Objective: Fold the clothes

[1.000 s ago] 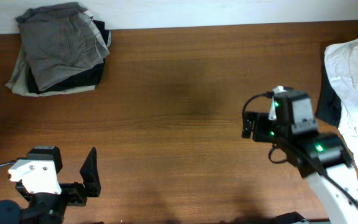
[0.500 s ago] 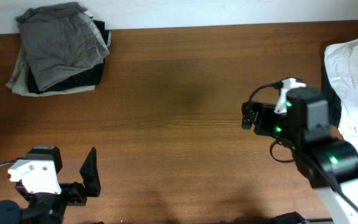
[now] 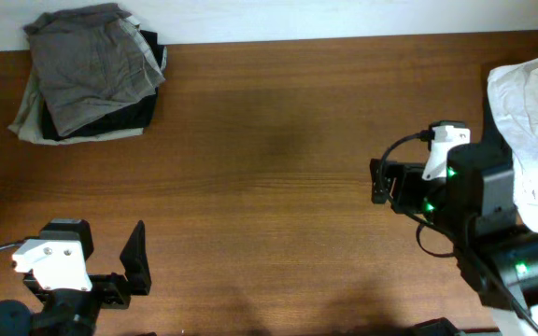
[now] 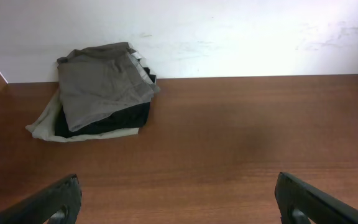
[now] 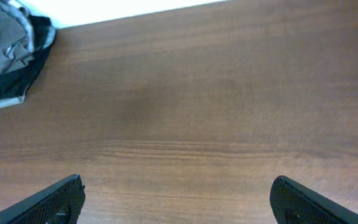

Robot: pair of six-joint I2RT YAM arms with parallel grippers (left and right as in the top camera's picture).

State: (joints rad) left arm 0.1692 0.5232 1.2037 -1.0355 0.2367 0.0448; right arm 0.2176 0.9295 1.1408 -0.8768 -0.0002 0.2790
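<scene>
A folded pile of clothes (image 3: pixel 87 79) lies at the table's far left corner, with the grey-olive shorts (image 3: pixel 87 61) on top of dark and pale pieces. It also shows in the left wrist view (image 4: pixel 101 93) and at the edge of the right wrist view (image 5: pixel 8 50). A crumpled white garment (image 3: pixel 530 121) lies at the right edge over a dark one (image 3: pixel 493 154). My left gripper (image 3: pixel 136 266) is open and empty at the front left, its fingers (image 4: pixel 55 202) wide apart. My right gripper (image 3: pixel 381 182) is open and empty above bare wood, just left of the white garment.
The wooden table (image 3: pixel 269 140) meets a white wall (image 4: pixel 229 31) at the back. The right arm's body (image 3: pixel 479 210) stands beside the white garment.
The right arm's body has shifted right, toward the white garment, and its gripper has moved slightly right. The left arm and the clothes have not moved.
</scene>
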